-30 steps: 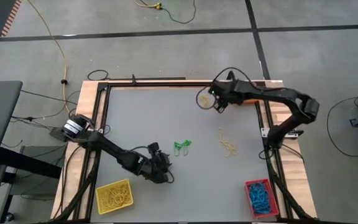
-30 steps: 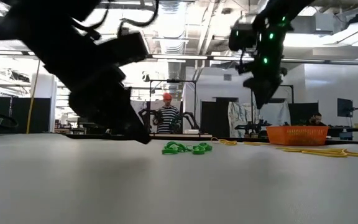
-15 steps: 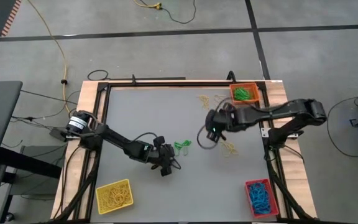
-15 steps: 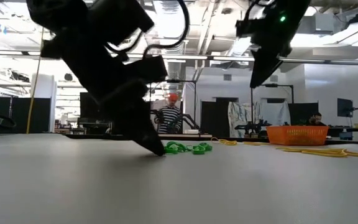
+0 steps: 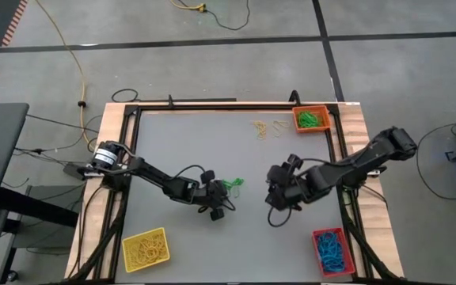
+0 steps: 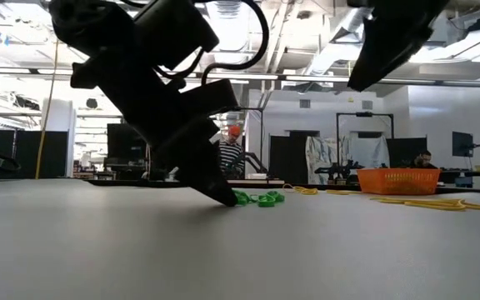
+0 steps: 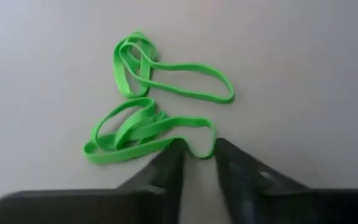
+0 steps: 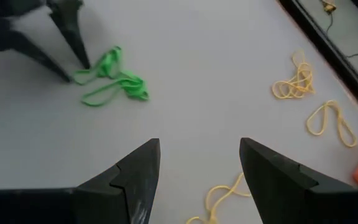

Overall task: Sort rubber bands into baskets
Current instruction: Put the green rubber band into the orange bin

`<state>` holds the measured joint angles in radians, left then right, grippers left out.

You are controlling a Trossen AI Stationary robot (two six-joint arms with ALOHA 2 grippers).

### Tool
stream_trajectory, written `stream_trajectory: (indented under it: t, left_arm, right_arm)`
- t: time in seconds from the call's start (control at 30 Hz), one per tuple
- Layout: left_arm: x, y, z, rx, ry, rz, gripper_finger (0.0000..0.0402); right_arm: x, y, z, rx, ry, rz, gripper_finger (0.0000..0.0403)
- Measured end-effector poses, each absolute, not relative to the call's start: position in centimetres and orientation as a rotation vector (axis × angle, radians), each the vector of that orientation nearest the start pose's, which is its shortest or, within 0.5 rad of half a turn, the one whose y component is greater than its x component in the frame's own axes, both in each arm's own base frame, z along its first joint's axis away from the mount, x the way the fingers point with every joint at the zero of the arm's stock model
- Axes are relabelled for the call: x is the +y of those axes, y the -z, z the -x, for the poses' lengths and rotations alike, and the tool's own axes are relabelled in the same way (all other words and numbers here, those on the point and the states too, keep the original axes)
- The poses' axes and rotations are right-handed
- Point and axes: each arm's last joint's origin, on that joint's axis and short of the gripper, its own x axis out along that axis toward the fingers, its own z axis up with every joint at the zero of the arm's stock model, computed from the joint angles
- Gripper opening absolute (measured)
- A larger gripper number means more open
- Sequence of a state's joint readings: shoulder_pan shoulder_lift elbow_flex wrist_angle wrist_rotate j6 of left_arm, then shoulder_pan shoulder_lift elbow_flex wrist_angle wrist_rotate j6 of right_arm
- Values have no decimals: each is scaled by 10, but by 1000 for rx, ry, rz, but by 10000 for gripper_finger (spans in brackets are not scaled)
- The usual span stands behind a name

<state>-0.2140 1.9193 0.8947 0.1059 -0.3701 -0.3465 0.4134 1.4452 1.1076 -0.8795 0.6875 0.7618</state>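
The left arm reaches from the table's 9 o'clock edge toward the centre, wrist pitched down, so that the left gripper (image 5: 214, 198) stands tip-down on the grey table (image 5: 180, 142) at the green rubber bands (image 5: 229, 185). The right arm folds in from the 3 o'clock side, its right gripper (image 5: 276, 192) hanging above the table just toward 3 o'clock of centre, clear of the surface in the low view.

The yellow basket (image 5: 144, 249) at 7 o'clock holds yellow bands, the red basket (image 5: 332, 251) at 5 o'clock holds blue ones, and the orange basket (image 5: 311, 119) at 1 o'clock holds green ones. Loose yellow rubber bands (image 5: 266, 127) lie at 12 to 1 o'clock, beside the orange basket.

In the left wrist view the left fingers (image 7: 166, 168) stand a narrow gap apart, their tips touching the table on either side of one green loop at the near edge of the tangle; the loop is not lifted. The right fingers (image 8: 135, 171) are spread wide and hold nothing, with more yellow bands (image 8: 219, 196) on the table between them.
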Motion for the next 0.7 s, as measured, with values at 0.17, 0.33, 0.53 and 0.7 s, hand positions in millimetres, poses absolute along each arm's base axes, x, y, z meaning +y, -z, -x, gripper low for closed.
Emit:
stream_trajectory:
  t: [0.17, 0.33, 0.53, 0.7]
  left_arm:
    - [-63, -98, -341, 852, -261, -38, 9]
    - [-63, -106, -339, 863, -198, -70, 1]
    - [-70, -140, -326, 849, -133, -116, 0]
    - [-75, -179, -313, 762, -112, -147, 0]
  right_arm:
    - [110, -258, -246, 777, 610, -70, 249]
    - [123, -260, -240, 691, 629, -62, 249]
    - [136, -259, -241, 627, 607, -88, 249]
    - [148, -243, -251, 645, 580, -39, 249]
